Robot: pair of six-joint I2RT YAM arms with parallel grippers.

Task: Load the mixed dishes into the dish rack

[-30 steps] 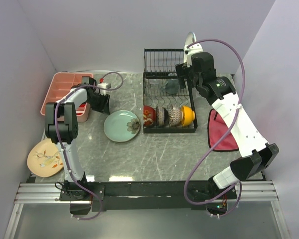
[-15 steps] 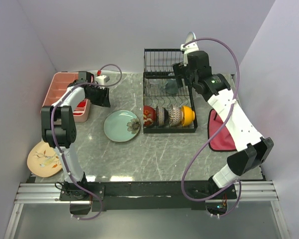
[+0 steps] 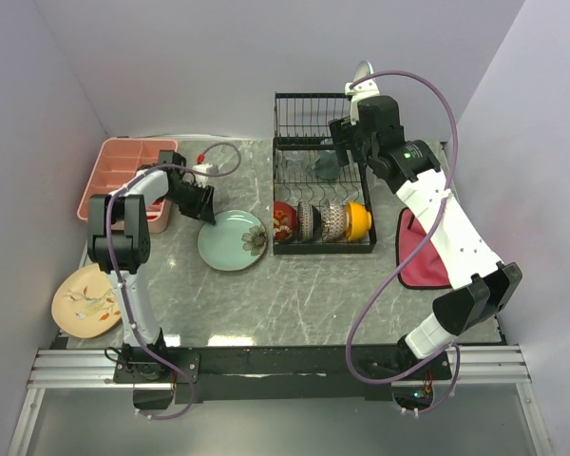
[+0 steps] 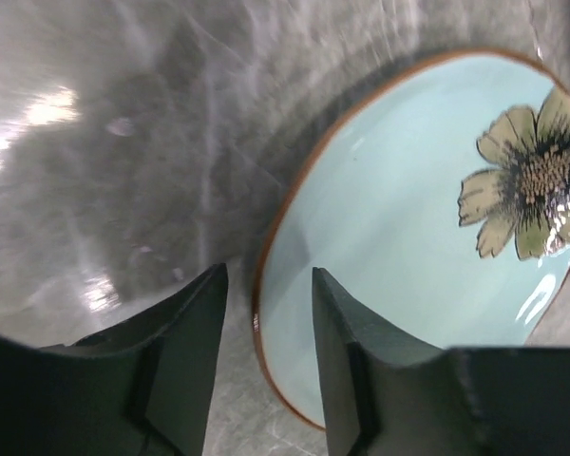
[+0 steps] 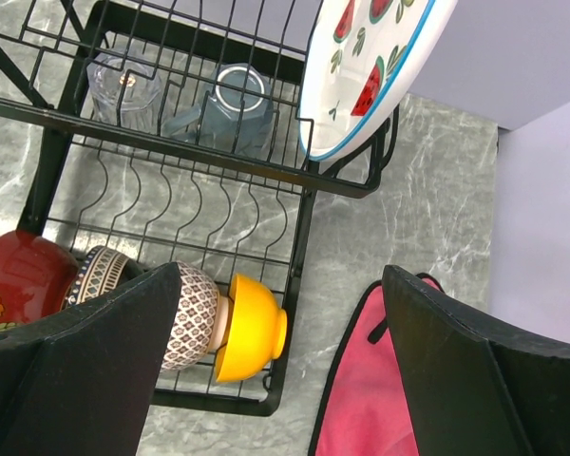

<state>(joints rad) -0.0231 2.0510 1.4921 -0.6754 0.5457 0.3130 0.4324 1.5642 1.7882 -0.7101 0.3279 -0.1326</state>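
The mint floral plate (image 3: 233, 240) (image 4: 427, 209) lies flat on the table, left of the dish rack (image 3: 294, 104). My left gripper (image 3: 201, 204) (image 4: 268, 275) is low at the plate's far-left edge, jaws apart with the brown rim between them, nothing gripped. The white watermelon-print plate (image 5: 370, 66) (image 3: 362, 74) stands on edge at the right end of the rack's upper basket. My right gripper (image 3: 347, 141) (image 5: 283, 275) hangs wide open and holds nothing, just in front of that plate. A clear glass (image 5: 123, 90) and a mug (image 5: 237, 100) sit in the basket. The lower tray holds several bowls, the orange one (image 3: 359, 220) rightmost.
A tan plate (image 3: 84, 301) lies at the table's near left. The pink compartment tray (image 3: 123, 171) stands at the back left, close behind my left arm. A red cloth (image 3: 423, 252) lies right of the rack.
My left gripper swung up toward the pink tray, then came back down to the mint plate's rim. My right gripper shifted slightly left at the rack's top, then held still.
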